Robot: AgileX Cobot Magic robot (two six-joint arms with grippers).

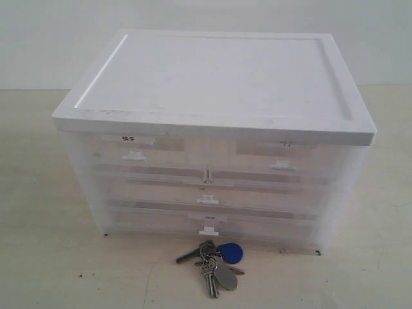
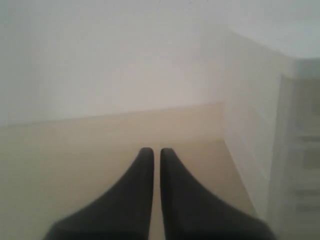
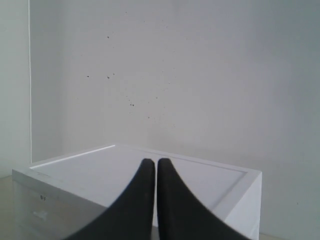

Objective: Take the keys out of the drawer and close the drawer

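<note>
A pale beige table point(image 1: 51, 257) runs back to a plain white wall point(image 1: 51, 38), and on it stands a translucent plastic cabinet point(image 1: 84, 180) under a white top point(image 1: 212, 71); the keys point(image 1: 215, 261) lie out on the bare table just in front of the cabinet's foot, the blue fob point(image 1: 232, 252) nearest the cabinet and the oval tag point(image 1: 225, 277) lying over the spread blades; neither wrist view shows them, so they are well away from both sets of fingers; the drawer point(image 1: 161, 225), the lowest full-width one with its tab handle point(image 1: 207, 230) under a small label, looks pushed flush with the fronts above it, though the cloudy plastic makes a small gap hard to rule out; the left gripper point(image 2: 156, 152) has its two dark fingers pressed together with only a sliver between them and nothing in them, and the cabinet's side wall stands off to one side of the tips and ahead of them, the tips pointing along the table toward the wall; the right gripper point(image 3: 156, 162) is clenched empty too, its tips raised above the white top, which spreads out beyond them; neither gripper shows in the exterior view; I judge that both arms are clear because the keys are out and the drawer seems shut, so the task looks finished or nearly so.
</note>
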